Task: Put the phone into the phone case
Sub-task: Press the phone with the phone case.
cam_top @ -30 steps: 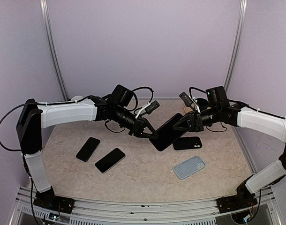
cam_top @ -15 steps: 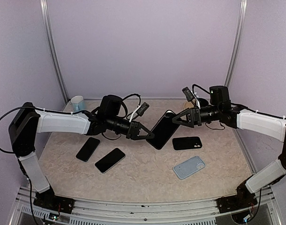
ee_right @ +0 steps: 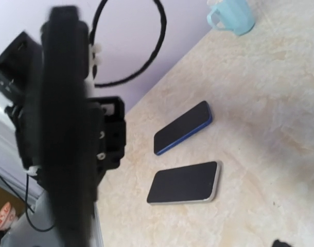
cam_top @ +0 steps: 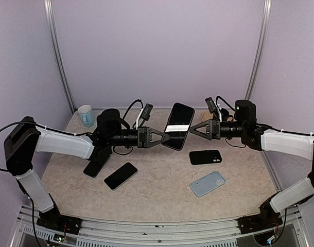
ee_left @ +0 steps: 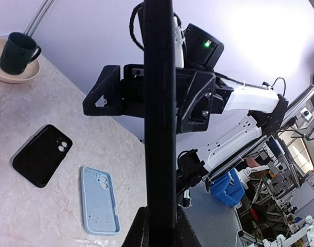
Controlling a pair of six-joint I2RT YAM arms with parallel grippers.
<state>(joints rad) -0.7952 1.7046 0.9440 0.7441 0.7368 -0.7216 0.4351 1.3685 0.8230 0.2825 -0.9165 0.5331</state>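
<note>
Jaws of the left gripper were clenched on the lower left edge of the phone, holding it tilted up in the air over the middle of the table. The right gripper had its jaws spread wide, one to each side of the phone's opposite edge, not gripping it. On the tabletop lay a black phone case and, nearer the arms, a light blue phone case, both well apart from the raised phone; a spare phone lay to the left, and a pale blue mug stood at the far left corner.
</note>
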